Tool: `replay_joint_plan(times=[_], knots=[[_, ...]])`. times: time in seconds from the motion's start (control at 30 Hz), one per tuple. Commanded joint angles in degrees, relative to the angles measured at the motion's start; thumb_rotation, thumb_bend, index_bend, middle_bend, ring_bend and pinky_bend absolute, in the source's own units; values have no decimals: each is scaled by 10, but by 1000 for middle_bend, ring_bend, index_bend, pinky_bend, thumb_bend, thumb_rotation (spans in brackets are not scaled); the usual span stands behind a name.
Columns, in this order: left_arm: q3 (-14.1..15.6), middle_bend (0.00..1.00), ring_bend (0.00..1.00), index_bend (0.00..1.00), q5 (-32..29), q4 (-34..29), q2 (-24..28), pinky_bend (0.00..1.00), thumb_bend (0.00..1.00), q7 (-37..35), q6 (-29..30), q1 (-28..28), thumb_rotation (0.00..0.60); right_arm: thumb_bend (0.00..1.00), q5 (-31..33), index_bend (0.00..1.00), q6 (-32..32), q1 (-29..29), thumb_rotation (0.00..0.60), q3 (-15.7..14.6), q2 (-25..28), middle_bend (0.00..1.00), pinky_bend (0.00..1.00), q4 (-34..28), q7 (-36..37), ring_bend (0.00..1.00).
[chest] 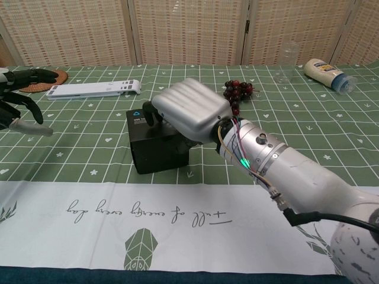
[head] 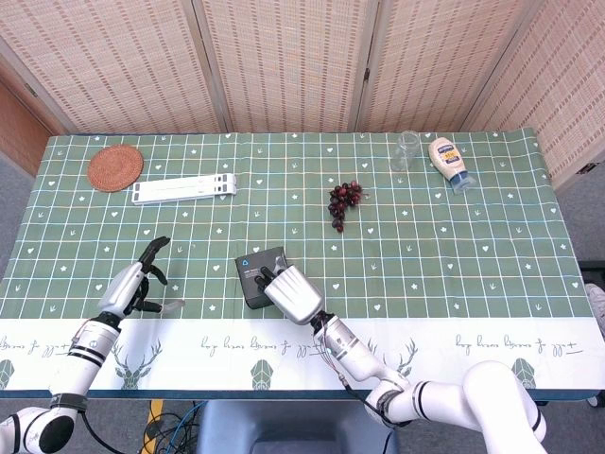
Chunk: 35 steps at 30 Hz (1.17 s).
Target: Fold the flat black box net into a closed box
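Note:
The black box [head: 251, 271] stands folded on the green tablecloth, a small blue mark on its top; the chest view shows its front face [chest: 155, 152]. My right hand [head: 294, 295] lies over the box's top and right side, dark fingers [chest: 150, 112] curled onto the lid, gripping it. The hand hides most of the lid. My left hand [head: 138, 284] hovers well to the left of the box with fingers spread and nothing in it; the chest view shows it at the left edge [chest: 18, 107].
A woven coaster [head: 115, 167] and a white folding stand [head: 184, 189] lie at the back left. Dark grapes [head: 343, 200] sit behind the box. A glass [head: 406, 151] and a mayonnaise bottle [head: 449, 163] are at the back right.

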Motion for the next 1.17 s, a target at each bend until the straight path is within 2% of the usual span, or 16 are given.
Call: replay_joint_plan(times=[0.03,0.1,0.2,0.33,0.4,0.5,0.63,0.8,0.9,1.17], knots=[[2,0,446,0,8,-4,2,800,73,3,13,4,600,343,4,372,15,-19,600,7,23,366,1000,-48,-11,770],[7,0,429,0,17,-6,2,793,74,11,22,8,600,343,11,326,23,-31,600,10,43,330,1000,-86,-21,757],[17,0,339,0,30,-11,2,752,73,27,37,15,600,343,16,299,50,-59,600,12,79,298,1000,-148,-31,704],[30,0,215,0,42,-11,-1,635,74,73,74,31,600,343,51,299,70,-112,600,3,147,290,999,-248,-8,581],[33,0,207,0,45,-10,-4,630,73,96,97,40,600,343,58,299,73,-130,600,-4,183,288,940,-284,-3,529],[37,0,207,0,56,11,-13,628,74,160,148,56,600,343,53,299,87,-161,600,-22,251,282,775,-333,5,470],[39,0,207,0,64,33,-28,595,74,208,200,76,600,343,52,299,89,-191,600,-40,323,281,672,-384,41,416],[52,0,192,0,75,41,-23,534,73,267,247,102,600,343,22,299,110,-235,600,-72,412,281,567,-401,99,365],[62,0,181,0,77,31,-12,492,74,302,271,122,600,343,-6,299,140,-270,600,-89,451,281,537,-384,147,348],[94,0,159,0,91,-5,16,427,74,345,319,173,600,343,-40,299,217,-357,600,-118,485,281,537,-324,224,326]])
